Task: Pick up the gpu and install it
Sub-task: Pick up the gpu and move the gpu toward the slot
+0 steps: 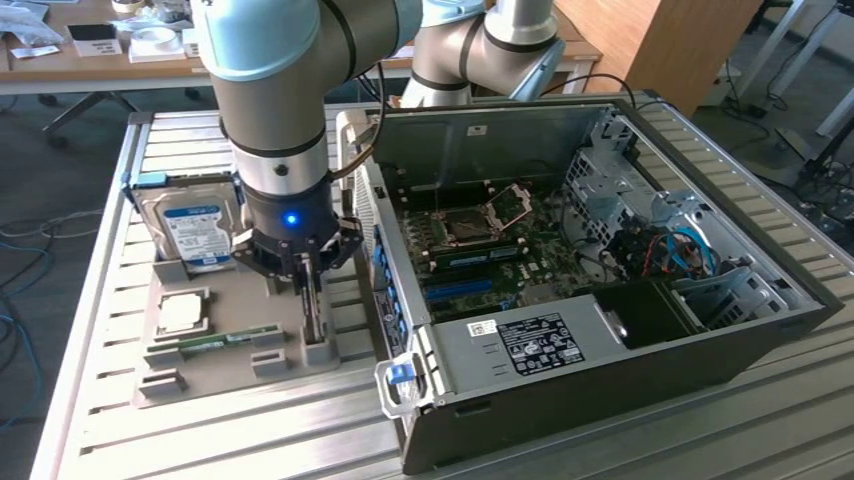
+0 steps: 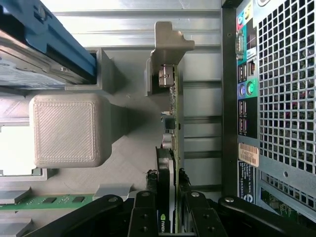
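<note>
The gpu [image 1: 311,308] stands on its edge in a slotted stand on the grey parts tray [image 1: 220,380], close beside the open computer case [image 1: 534,345]. In the wrist view the gpu [image 2: 171,123] is a thin card seen edge-on, with its metal bracket at the far end. My gripper [image 1: 310,272] reaches straight down over it. Its black fingers [image 2: 146,207] press against both faces of the card, so the gripper [image 2: 169,200] is shut on it. The motherboard [image 1: 487,250] with its blue slots lies open inside the case.
On the tray stand a silver hard drive [image 1: 194,225] with a blue label, a square chip [image 1: 180,312] and a green RAM stick [image 1: 220,340]. A grey printed block [image 2: 66,131] rises next to the card. The case's rear panel [image 2: 276,98] is close alongside.
</note>
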You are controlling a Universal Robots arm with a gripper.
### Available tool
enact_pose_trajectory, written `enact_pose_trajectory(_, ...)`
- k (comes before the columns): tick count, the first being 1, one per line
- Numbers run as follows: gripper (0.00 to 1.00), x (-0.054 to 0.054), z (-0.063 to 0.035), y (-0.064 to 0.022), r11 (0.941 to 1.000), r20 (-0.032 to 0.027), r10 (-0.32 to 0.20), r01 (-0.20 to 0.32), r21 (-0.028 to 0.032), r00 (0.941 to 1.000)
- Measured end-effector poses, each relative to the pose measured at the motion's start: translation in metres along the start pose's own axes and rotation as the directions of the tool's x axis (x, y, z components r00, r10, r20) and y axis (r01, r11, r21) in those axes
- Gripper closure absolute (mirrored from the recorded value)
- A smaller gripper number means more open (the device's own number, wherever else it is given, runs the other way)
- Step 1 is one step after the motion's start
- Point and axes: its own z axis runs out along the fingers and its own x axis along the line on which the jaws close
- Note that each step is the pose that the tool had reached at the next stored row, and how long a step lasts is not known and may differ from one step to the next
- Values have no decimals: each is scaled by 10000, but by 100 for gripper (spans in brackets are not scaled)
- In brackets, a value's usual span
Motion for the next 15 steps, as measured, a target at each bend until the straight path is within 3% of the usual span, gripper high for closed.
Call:
enact_pose_trajectory(8, 73, 0, -21, 1, 10000, 0, -1, 1, 0, 10000)
enact_pose_trajectory(15, 73, -5, -228, 11, 10000, 0, -1, 1, 0, 10000)
